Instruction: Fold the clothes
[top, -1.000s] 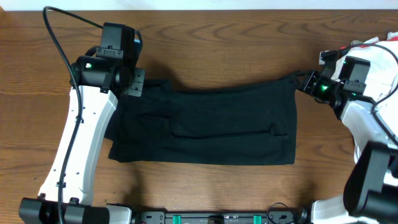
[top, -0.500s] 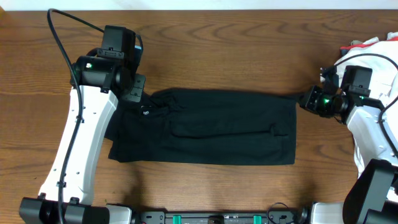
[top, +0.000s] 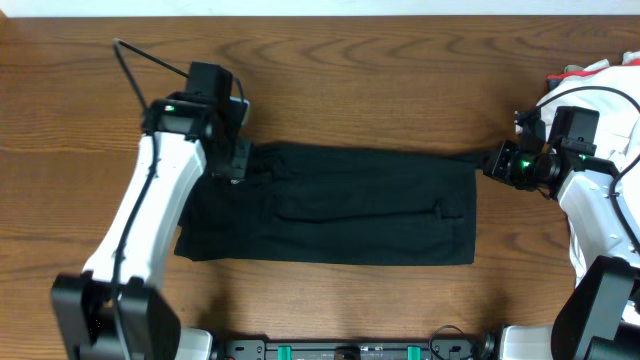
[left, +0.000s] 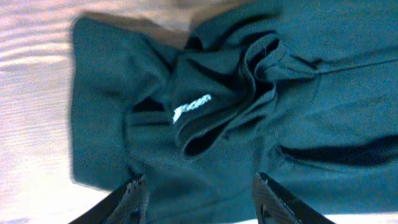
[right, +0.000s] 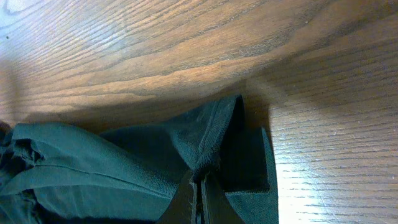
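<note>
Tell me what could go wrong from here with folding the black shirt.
1. The right fingers pinch only the edge of one corner of the black soft fabric shirt; a pull may slip it out.
2. The cloth around the small white logo lies bunched below the open left fingers; a fold now would likely trap wrinkles.
3. The left fingers hold nothing, so a pull from the right could drag the whole shirt over the brown wooden table.

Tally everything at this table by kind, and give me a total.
Black shirt: 1
White cloth heap: 1
Robot arms: 2, the left arm and the right arm
Total: 4
</note>
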